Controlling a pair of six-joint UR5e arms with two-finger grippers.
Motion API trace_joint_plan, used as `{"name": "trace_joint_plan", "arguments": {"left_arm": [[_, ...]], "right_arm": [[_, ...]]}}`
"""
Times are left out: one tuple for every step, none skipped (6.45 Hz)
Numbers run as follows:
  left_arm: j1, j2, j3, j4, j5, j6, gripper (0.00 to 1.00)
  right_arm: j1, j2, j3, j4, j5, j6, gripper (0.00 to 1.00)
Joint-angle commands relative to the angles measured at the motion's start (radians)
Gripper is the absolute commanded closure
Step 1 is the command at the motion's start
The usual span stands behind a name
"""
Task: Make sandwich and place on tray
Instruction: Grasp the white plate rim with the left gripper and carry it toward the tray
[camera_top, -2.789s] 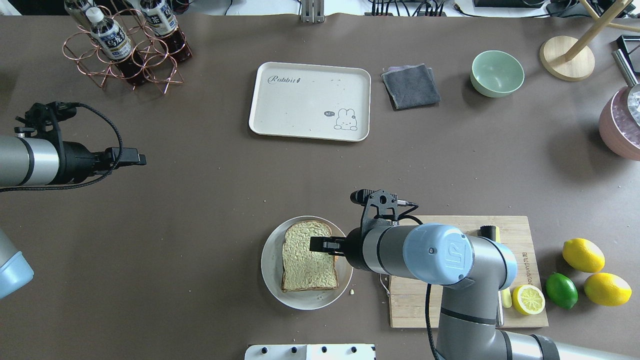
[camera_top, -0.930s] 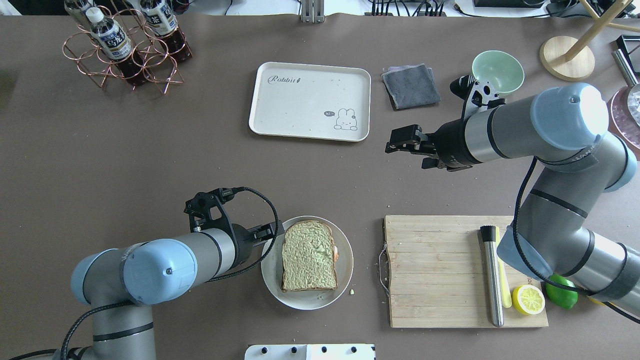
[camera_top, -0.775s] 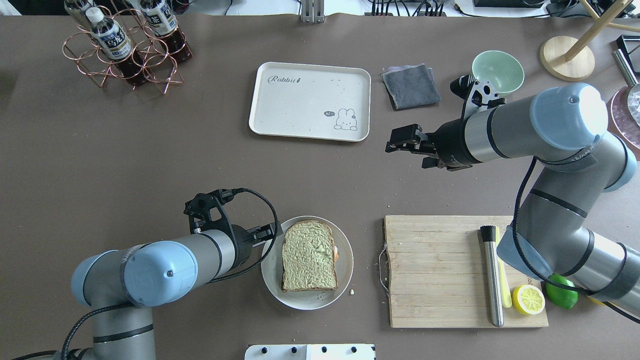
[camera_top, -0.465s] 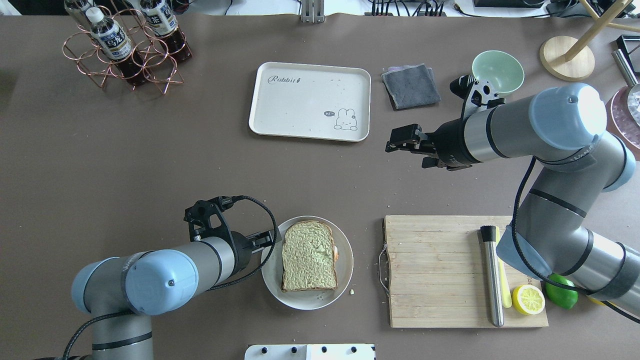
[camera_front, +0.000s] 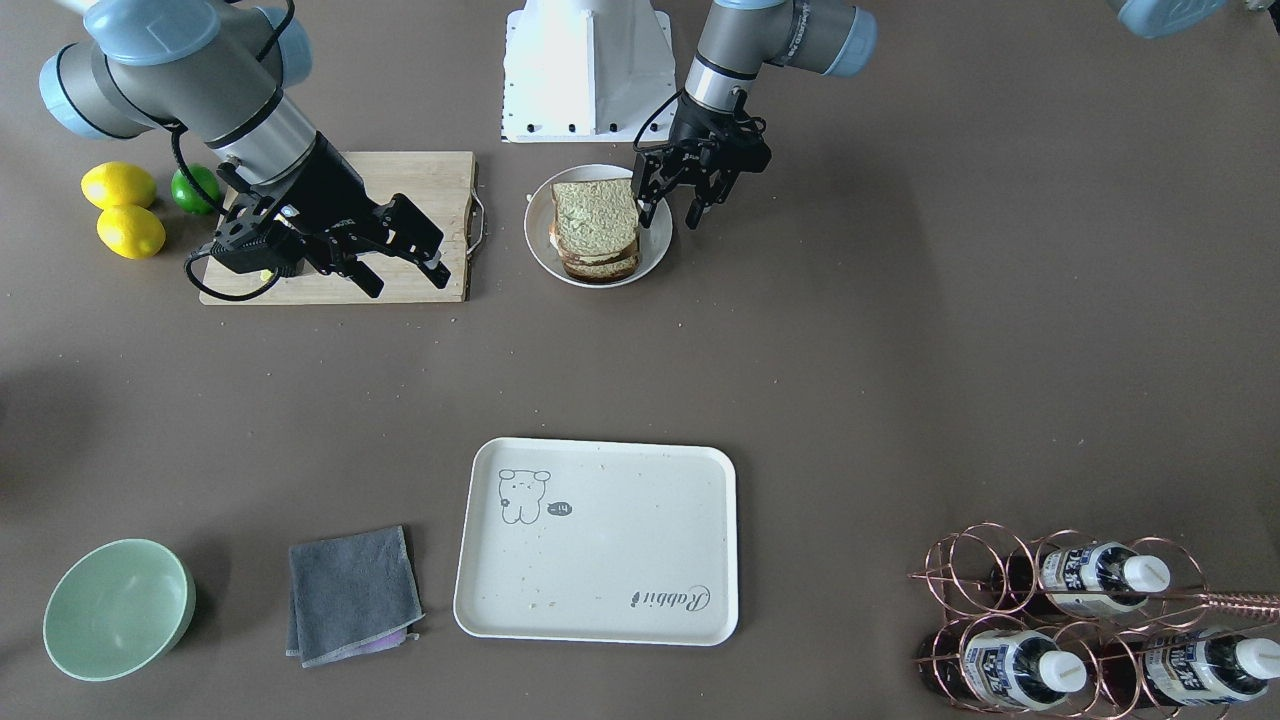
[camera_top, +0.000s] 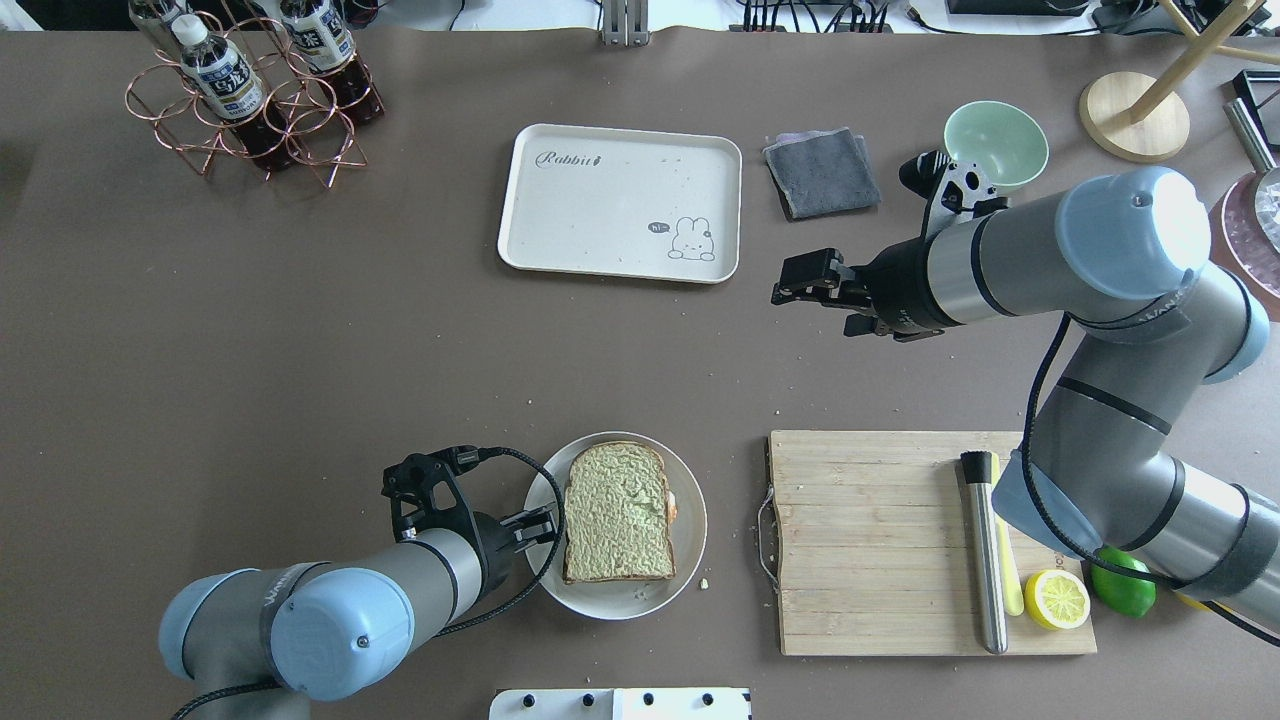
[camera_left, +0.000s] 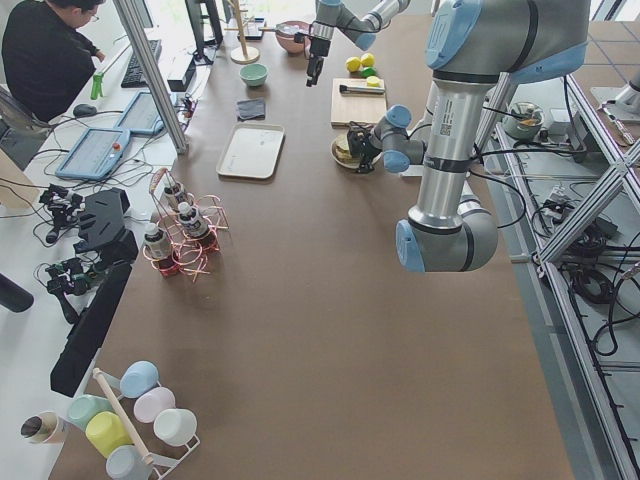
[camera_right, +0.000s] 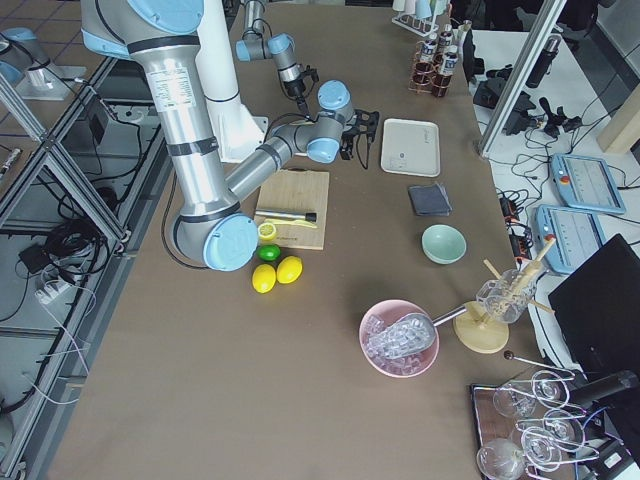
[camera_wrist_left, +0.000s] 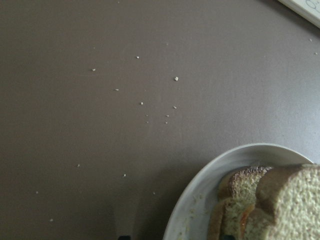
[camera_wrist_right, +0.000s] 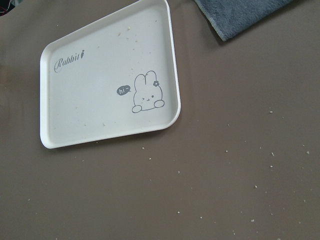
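The sandwich (camera_top: 617, 512) is two stacked brown-crusted slices on a round white plate (camera_top: 610, 600). The top face is pale green, and a bit of egg (camera_top: 673, 508) peeks out at the right edge. My left gripper (camera_top: 538, 525) is open and empty, low at the plate's left rim; in the front view (camera_front: 668, 208) its fingers straddle the rim beside the sandwich (camera_front: 596, 228). The cream tray (camera_top: 620, 200) lies empty at the table's far middle. My right gripper (camera_top: 785, 285) is open and empty, hovering right of the tray.
A wooden cutting board (camera_top: 880, 540) with a steel rod (camera_top: 985, 550) and a lemon half (camera_top: 1056, 598) lies right of the plate. A grey cloth (camera_top: 822, 172) and a green bowl (camera_top: 994, 146) sit right of the tray. A copper bottle rack (camera_top: 250, 100) stands far left.
My right gripper left the sandwich and rose to beside the tray, then held still. My left arm came in to the plate's left rim and slid toward the near edge.
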Motion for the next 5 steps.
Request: {"name": "trace_joint_plan", "arguments": {"left_arm": [[0.008,0.001,0.007,0.000,0.008,-0.022,0.81],[0.011,0.001,0.009,0.000,0.009,-0.022,0.82],[0.009,-0.003,0.018,0.000,0.009,-0.022,0.85],[0.006,-0.010,0.011,0.000,0.002,-0.017,1.00],[-0.006,-0.014,-0.006,0.001,-0.021,-0.010,1.00]], "right_arm": [[0.000,-0.002,0.000,0.000,-0.002,0.000,0.00],[0.000,-0.002,0.000,-0.001,-0.002,0.000,0.00],[0.000,-0.002,-0.002,0.000,-0.002,-0.001,0.00],[0.000,0.005,-0.006,-0.001,-0.002,-0.003,0.00],[0.005,0.008,-0.013,-0.002,-0.002,-0.007,0.00]]}}
